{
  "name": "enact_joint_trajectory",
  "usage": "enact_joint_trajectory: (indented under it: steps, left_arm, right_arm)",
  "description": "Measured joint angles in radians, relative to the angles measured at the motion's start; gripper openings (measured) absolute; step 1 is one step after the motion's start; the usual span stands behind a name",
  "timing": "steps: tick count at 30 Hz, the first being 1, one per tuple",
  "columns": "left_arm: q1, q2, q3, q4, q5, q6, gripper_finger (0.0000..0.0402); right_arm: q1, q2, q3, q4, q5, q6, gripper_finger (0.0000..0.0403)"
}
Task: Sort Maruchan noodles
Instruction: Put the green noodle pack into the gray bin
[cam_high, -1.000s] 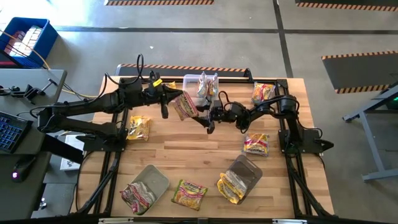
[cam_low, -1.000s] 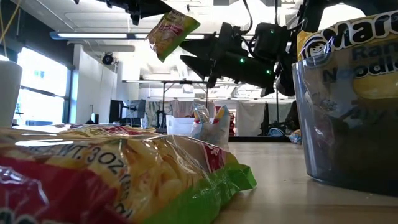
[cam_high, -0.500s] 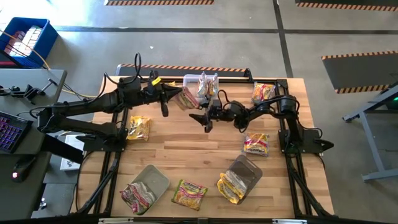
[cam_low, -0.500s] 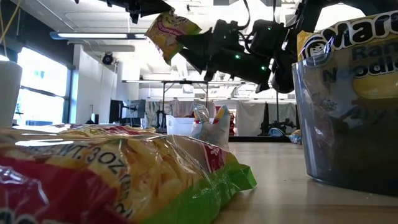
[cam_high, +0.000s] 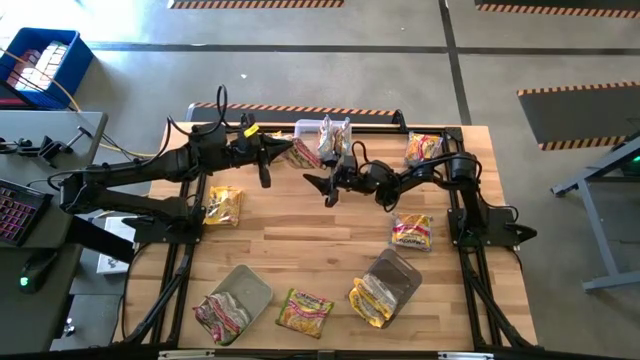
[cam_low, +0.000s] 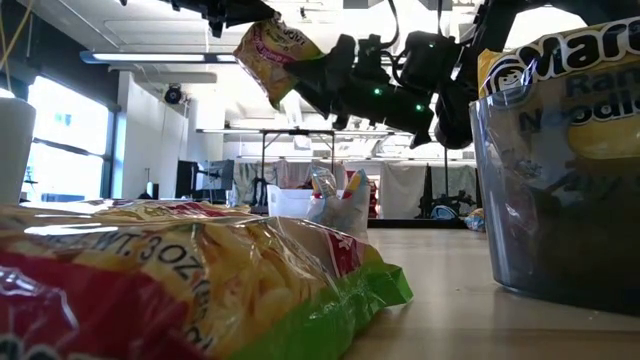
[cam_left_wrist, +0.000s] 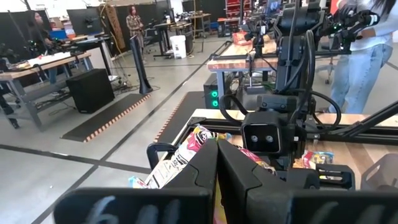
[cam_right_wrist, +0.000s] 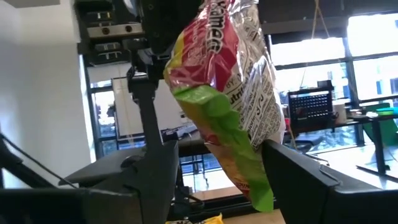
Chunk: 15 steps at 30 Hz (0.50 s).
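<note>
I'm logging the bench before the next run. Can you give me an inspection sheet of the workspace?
Surface: wooden table, dry.
Job's things: one noodle packet held up by the left gripper; others lie loose or in clear tubs.
Clutter: nothing seen.
Grippers: left shut on the packet; right gripper open beside it.
Cables: along both arms.
Surroundings: blue crate on the floor; person far off.

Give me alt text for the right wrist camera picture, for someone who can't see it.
A red, green and silver ramen packet hangs from the left gripper, which is closed on its upper end. The right gripper's own two dark fingers stand open on either side of the packet's lower end, with bright windows behind.
</note>
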Motion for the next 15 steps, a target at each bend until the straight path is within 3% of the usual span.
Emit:
enact_joint_trajectory:
  steps: [7, 12, 15]
  left_arm:
    - [0.0, 0.0, 0.0, 0.002, 0.0, -0.001, 0.0]
    - [-0.01, 0.001, -0.001, 0.038, 0.001, -0.003, 0.0]
    - [-0.019, 0.001, -0.001, 0.052, 0.001, -0.003, 0.0]
  right_arm:
    - [0.0, 0.0, 0.002, -0.004, 0.011, 0.011, 0.0231]
    - [0.001, 0.0, 0.003, 0.001, 0.115, -0.032, 0.0231]
    - [0.001, 0.0, 0.003, 0.005, 0.112, -0.083, 0.0231]
